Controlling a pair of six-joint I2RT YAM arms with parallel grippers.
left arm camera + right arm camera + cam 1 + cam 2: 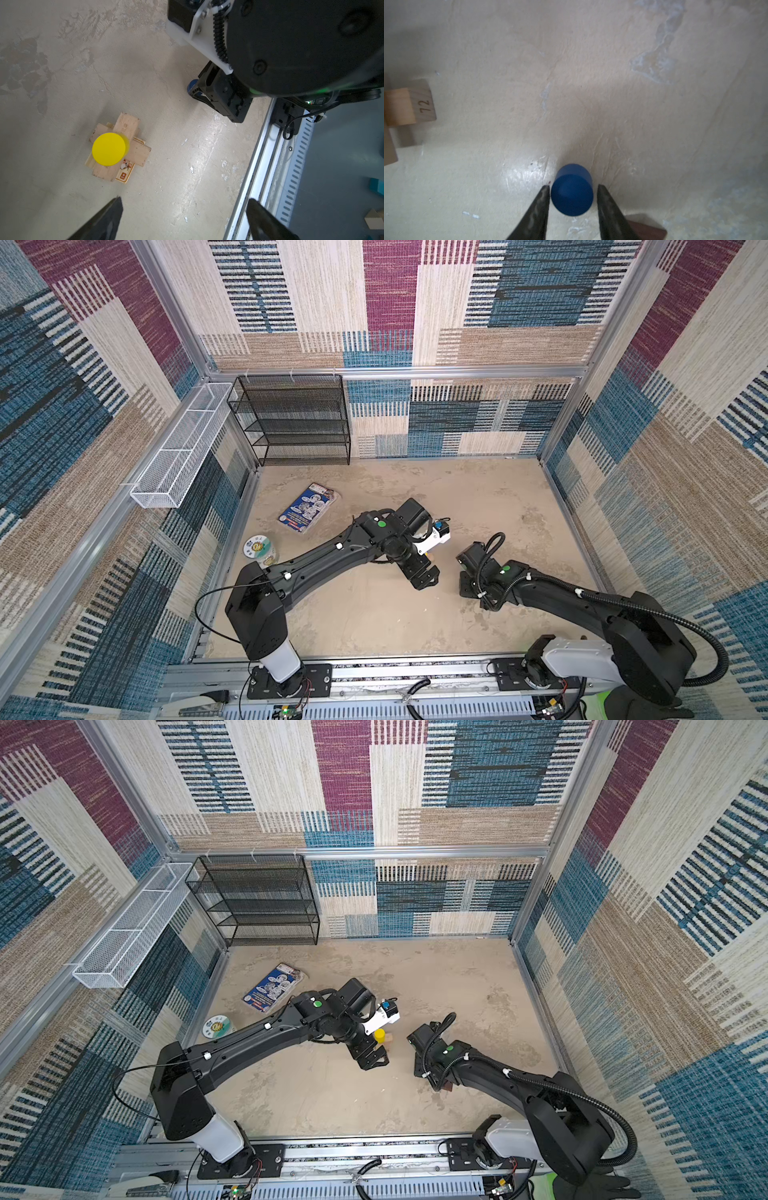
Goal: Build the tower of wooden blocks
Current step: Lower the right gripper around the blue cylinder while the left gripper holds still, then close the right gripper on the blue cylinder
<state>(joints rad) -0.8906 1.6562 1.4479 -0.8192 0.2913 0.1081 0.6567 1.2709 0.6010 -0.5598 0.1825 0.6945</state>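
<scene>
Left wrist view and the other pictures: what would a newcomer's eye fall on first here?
In the left wrist view, a bright yellow cylinder crowns the tower of crossed pale wooden bars on the table. In the right wrist view, a blue round block sits between the fingertips of the right gripper; whether it is clamped cannot be told. In both top views, patchwork walls of maroon, blue and beige enclose the workspace.

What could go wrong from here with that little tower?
1. The right end effector closely flanks the blue cylinder; a skewed close could tip it over.
2. The yellow cylinder stands atop the tower, near the open left end effector, which might knock it off.
</scene>
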